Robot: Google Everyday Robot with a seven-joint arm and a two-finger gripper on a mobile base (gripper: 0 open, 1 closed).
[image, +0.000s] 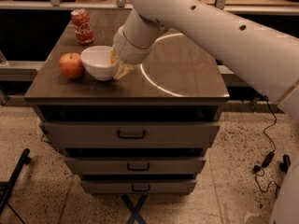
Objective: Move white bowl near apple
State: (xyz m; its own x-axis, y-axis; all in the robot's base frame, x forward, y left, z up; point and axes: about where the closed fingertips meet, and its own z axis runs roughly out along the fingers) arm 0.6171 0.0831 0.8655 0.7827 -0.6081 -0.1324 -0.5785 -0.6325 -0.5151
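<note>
Camera view, looking down at a dark wooden cabinet from the front. The gripper (pixel 117 63) sits at the right rim of the white bowl (pixel 97 59), now opening: one tan finger (pixel 113 56) reaches inside the rim and the other lies against the outer wall below. A thick white arm (pixel 210 27) runs from the gripper up and to the right, crossing the back right of the scene and leaving the picture at the right edge.

The white bowl stands upright on the left part of the tabletop (pixel 187 73), near the front edge. Only its glossy white inside and the finger show within it. The apple (pixel 71 65) rests just beside the bowl on its left, so close that I cannot tell whether they touch. A red soda can (pixel 82 26) stands upright farther back, near the left rear corner, apart from both.

A pale curved line (pixel 154 80) arcs across the middle of the tabletop. The right half of the surface is open wood, and a narrow strip of it lies between the apple and the left edge.

Below the top, three drawers (pixel 131 134) are stacked, all closed, each with a dark handle; their contents are hidden. A dark cross marks the floor in front of them. The speckled floor (pixel 233 181) spreads on both sides, with a black cable (pixel 268 139) trailing at the right and a black leg (pixel 14 181) at the lower left. Behind the cabinet runs a dark wall with a light ledge.
</note>
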